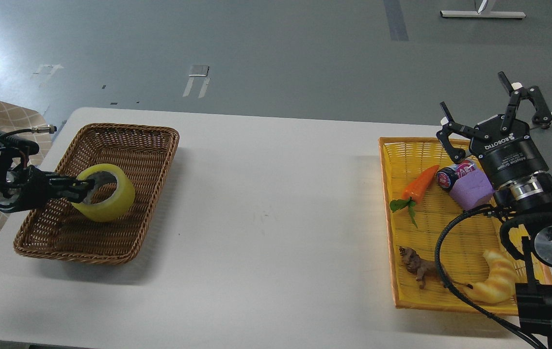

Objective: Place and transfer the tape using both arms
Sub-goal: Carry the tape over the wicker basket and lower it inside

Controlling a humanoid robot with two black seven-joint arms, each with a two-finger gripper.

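Croissant toy [496,277] in yellow basket [404,295]

A wide roll of glossy translucent yellow packing tape [105,193] with a grey-white inner core sits inside a brown wicker basket [152,145] at the left of a white table [266,218]. The roll is tilted, its open core facing up and to the left. Black fingers [70,186] of the left gripper [79,189] reach into the core and touch its rim.

Left gripper [82,186] fingers closed, right gripper [492,109] fingers spread
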